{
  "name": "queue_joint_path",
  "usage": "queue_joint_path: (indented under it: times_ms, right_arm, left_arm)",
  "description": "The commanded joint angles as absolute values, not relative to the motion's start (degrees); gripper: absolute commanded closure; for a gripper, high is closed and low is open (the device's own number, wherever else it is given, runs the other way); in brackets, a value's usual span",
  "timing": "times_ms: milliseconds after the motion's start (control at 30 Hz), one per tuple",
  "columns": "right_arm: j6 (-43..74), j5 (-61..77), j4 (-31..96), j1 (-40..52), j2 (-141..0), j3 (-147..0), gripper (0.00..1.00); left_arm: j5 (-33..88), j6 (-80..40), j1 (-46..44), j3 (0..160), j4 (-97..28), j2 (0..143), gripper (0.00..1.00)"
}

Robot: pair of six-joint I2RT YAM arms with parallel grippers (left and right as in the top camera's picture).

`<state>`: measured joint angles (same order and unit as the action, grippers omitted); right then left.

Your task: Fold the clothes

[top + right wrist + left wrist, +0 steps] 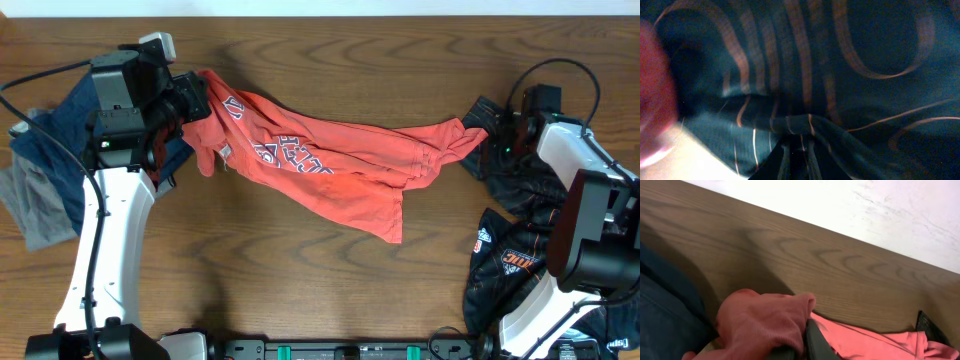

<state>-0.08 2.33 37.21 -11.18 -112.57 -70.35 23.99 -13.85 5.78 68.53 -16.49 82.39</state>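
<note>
The clothes in play are a coral-red T-shirt (320, 160) with navy-and-white lettering, stretched in a rumpled band across the back of the table. My left gripper (190, 100) is shut on its left end, and in the left wrist view a bunch of the red shirt (765, 320) sits pinched beside the dark finger (817, 342). My right gripper (492, 138) is at the shirt's right tip, over a dark garment (510, 175). In the right wrist view its fingers (812, 155) stand close together, pressed into dark striped fabric (840, 75), with red blurred at the left edge (652, 90).
A blue garment (50, 140) and a grey one (35, 210) lie heaped at the left edge. A black garment with an orange logo (510, 255) lies at the right front, under the right arm. The table's far edge (840, 235) runs just behind the shirt.
</note>
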Motion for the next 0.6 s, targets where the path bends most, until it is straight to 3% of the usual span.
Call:
queue_joint_path:
  times_ms: [0, 100, 233, 400, 567]
  right_arm:
    - [4.75, -13.47, 36.27, -15.07, -117.19, -69.14, 0.83]
    - [10.52, -21.12, 36.88, -20.25, -116.99, -69.65, 0.76]
    - [18.28, -20.58, 41.17, -28.67, -116.79, -72.73, 0.75]
    - [15.46, -4.82, 45.32, -36.18, -114.96, -78.22, 0.69]
    - [12.25, 4.45, 47.00, -35.88, -109.62, -80.99, 0.64]
  left_arm:
    - [23.94, -13.10, 5.65, 70.74, -16.05, 81.91, 0.94]
    - [23.94, -13.08, 5.56, 70.74, -15.29, 82.78, 0.94]
    - [23.94, -12.38, 4.47, 70.74, -12.43, 85.12, 0.94]
    - [23.90, -10.57, 1.69, 70.74, -5.19, 89.54, 0.94]
    - [21.26, -10.63, 0.27, 71.33, 5.82, 92.71, 0.94]
